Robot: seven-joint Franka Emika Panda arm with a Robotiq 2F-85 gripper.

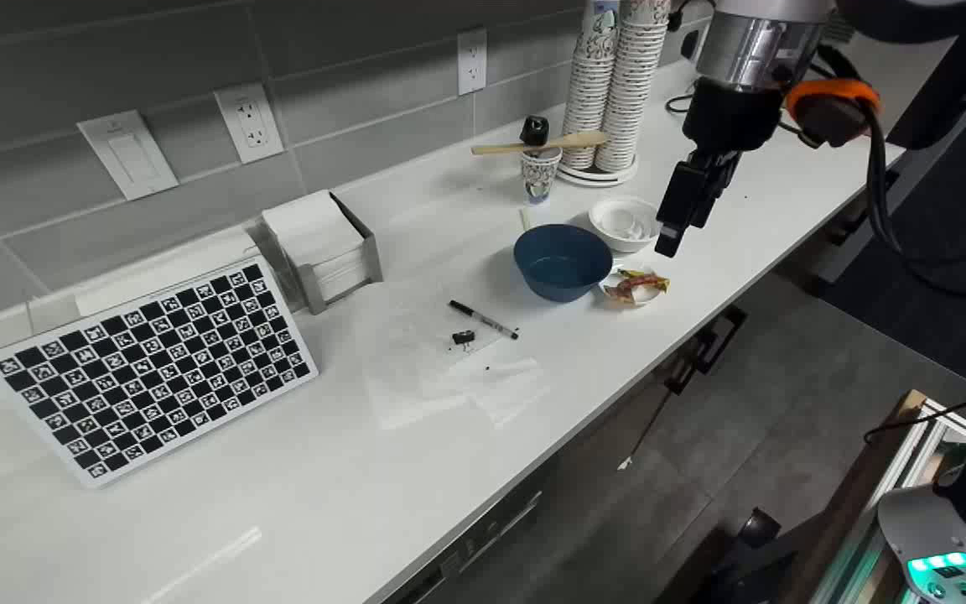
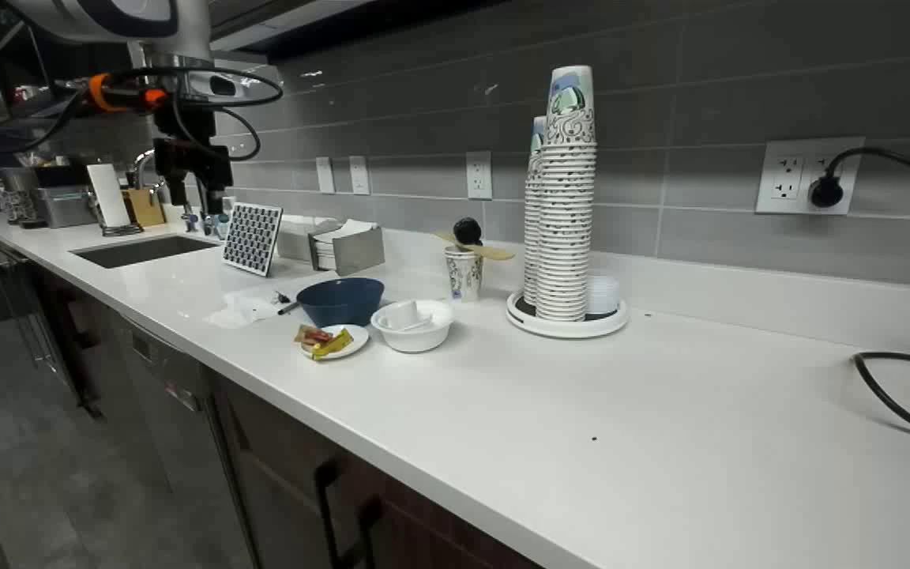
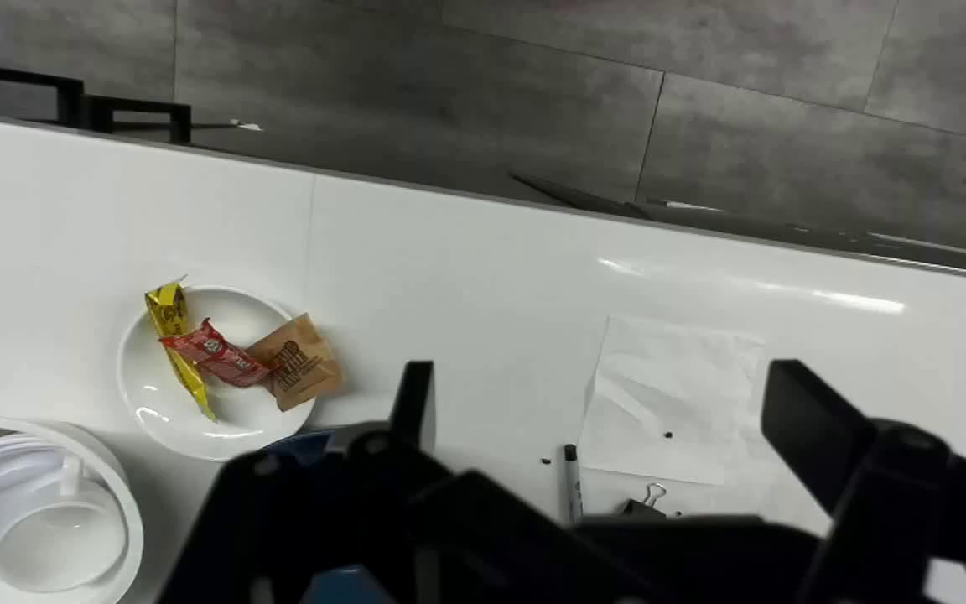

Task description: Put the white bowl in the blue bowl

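The white bowl stands upright on the counter in both exterior views (image 1: 632, 244) (image 2: 414, 341), with white pieces inside it. It shows at the lower left of the wrist view (image 3: 128, 512). The dark blue bowl stands right beside it in both exterior views (image 1: 563, 281) (image 2: 340, 302). In the wrist view the blue bowl (image 3: 303, 446) is mostly hidden behind my gripper. My gripper (image 3: 600, 403) is open with nothing between its fingers. It hangs above the counter, apart from both bowls, in both exterior views (image 1: 682, 233) (image 2: 197, 201).
A small white plate (image 3: 143, 394) with packets lies close to both bowls. Tall paper cup stacks (image 2: 565, 229) and a cup with a wooden utensil (image 2: 464, 273) stand behind. A marker (image 1: 483, 319), binder clip (image 1: 464, 336), napkin (image 3: 667, 377), napkin holder (image 1: 324, 252) and checkered board (image 1: 156, 369) lie along the counter.
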